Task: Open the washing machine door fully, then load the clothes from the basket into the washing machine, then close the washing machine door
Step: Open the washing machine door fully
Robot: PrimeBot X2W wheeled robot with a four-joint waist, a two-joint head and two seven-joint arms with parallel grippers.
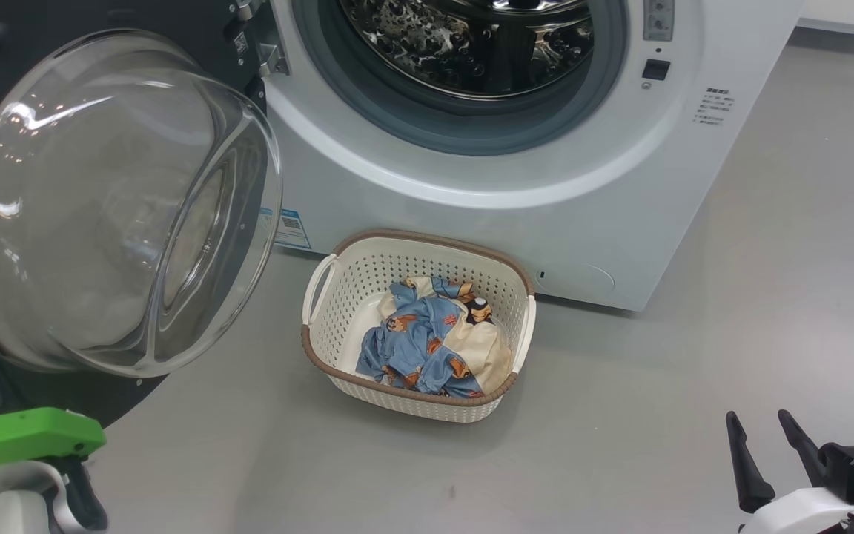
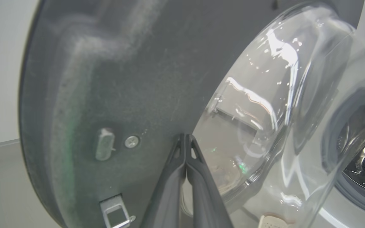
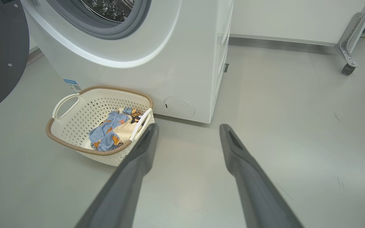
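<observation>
Two claws noted, in opposite states. The left claw [image 2: 186,137] has its fingers pressed flat together with nothing between them. The tips point at the dark inner face of the washing machine door [image 1: 116,208], just beside the edge of its glass bowl. Whether they touch the door I cannot tell. The right claw [image 1: 757,419] is spread wide and empty, low at the robot's right over the grey floor [image 1: 620,445].

The door is swung out on the robot's left of the washing machine [image 1: 516,178], glass bulge facing the room. The mouth is open: grey gasket [image 1: 412,111] ring, steel drum [image 1: 471,44] behind it.

The basket [image 1: 427,239] sits on the floor just in front of the machine's lower front, below the mouth. Its far rim is near the white panel, but contact can't be judged. The clothes [image 1: 427,341] lie in it as one crumpled bundle, blue and cream, toward its right-hand side. Part of the basket's bottom shows at the left.

Clearances:
- A strip of floor separates the door's lower edge from the basket's left handle.
- The blue sticker [image 1: 290,226] shows in that gap.
- The right claw is well apart from the basket.
- Open floor runs past the machine's right corner to a metal frame on a castor [image 3: 348,47] by the far wall.
</observation>
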